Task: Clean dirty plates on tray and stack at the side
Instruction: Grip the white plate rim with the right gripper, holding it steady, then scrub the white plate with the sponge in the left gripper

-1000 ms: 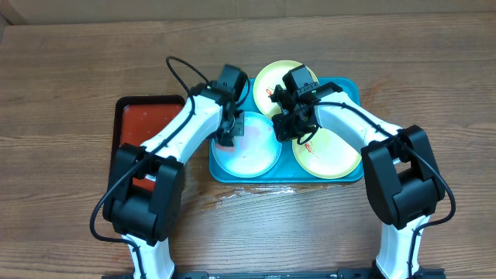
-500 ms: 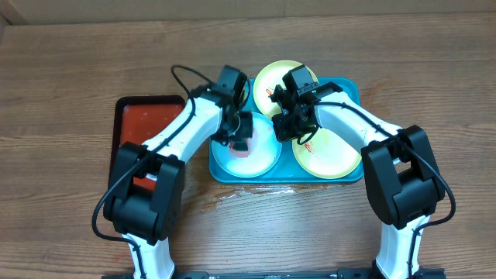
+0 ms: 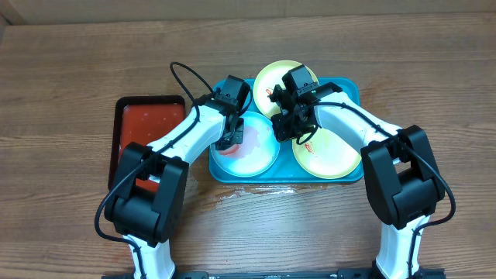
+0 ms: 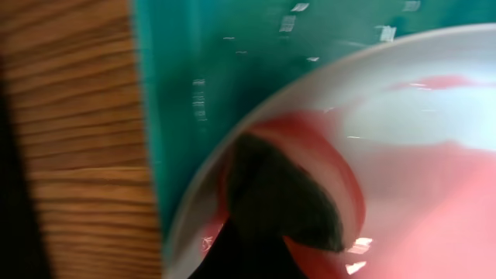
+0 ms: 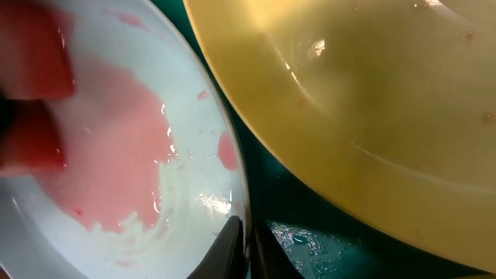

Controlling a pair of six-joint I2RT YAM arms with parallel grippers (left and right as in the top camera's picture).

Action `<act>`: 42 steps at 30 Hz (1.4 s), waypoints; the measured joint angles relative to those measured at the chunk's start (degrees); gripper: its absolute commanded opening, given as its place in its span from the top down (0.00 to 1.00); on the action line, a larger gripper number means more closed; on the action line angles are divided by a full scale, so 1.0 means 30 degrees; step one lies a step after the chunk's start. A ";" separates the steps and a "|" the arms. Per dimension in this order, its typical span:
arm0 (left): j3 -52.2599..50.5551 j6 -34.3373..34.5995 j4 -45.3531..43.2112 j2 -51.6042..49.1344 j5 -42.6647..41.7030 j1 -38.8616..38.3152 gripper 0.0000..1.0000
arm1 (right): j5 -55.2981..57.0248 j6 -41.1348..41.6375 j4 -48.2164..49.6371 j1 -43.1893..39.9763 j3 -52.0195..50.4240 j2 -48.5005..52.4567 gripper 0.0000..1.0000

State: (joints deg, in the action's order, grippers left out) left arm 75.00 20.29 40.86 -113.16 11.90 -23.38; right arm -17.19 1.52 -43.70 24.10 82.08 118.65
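Right jaws (image 5: 246,244) were nearly shut, thin tips pinching the rim of the blue-white plate (image 3: 256,155) on its right edge, mid-tray. Left jaws (image 3: 229,139): shut. Only one dark fingertip (image 4: 271,201) showed, blurred, pressed down at the plate's left edge near the tray's left rim. A red block (image 5: 31,46) sat at that same edge, and I can't tell if it was gripped. Pink wet film (image 5: 116,155) was spread over the left part of the plate. The blue-white plate lay in the front-left of the turquoise tray (image 3: 350,87). One yellow-green plate (image 3: 333,155) lay front-right in the tray, just beside the blue-white one. Second yellow-green plate (image 3: 273,77) sat at the tray's far side, overhanging the rim, with a small red smear. A red black-rimmed tray (image 3: 147,124) lay left of the turquoise tray on the wooden tabletop (image 3: 77,62).
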 measured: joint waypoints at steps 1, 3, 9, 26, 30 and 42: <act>0.0095 -0.0015 0.0175 0.0000 0.0255 0.0007 0.96 | -0.0007 0.0000 0.0000 0.0000 0.0000 0.0000 0.94; 0.0474 -0.0131 0.0605 -0.0007 0.0546 0.0058 0.96 | -0.0007 0.0007 0.0000 0.0000 0.0000 0.0000 0.94; 0.1683 -0.0291 0.0597 -0.0036 -0.2433 0.0219 0.96 | 0.0007 0.0007 0.0000 0.0000 0.0000 0.0000 0.94; 0.0896 -0.1341 0.1020 -0.0036 -0.7045 -0.0590 0.96 | 0.0015 0.0007 -0.0007 -0.0007 0.0000 0.0000 0.94; -0.0073 -0.1333 0.0044 -0.0036 -0.6375 -0.0590 0.96 | 0.0015 0.0007 -0.0015 -0.0007 0.0000 0.0000 0.94; -0.0291 0.0707 -0.0444 0.0080 -0.2412 -0.0692 0.96 | 0.0000 0.0022 0.0051 0.0007 0.0000 0.0000 0.95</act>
State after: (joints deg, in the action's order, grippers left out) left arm 74.13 22.41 39.53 -112.92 4.67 -25.45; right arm -17.19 1.58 -43.55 24.12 82.08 118.65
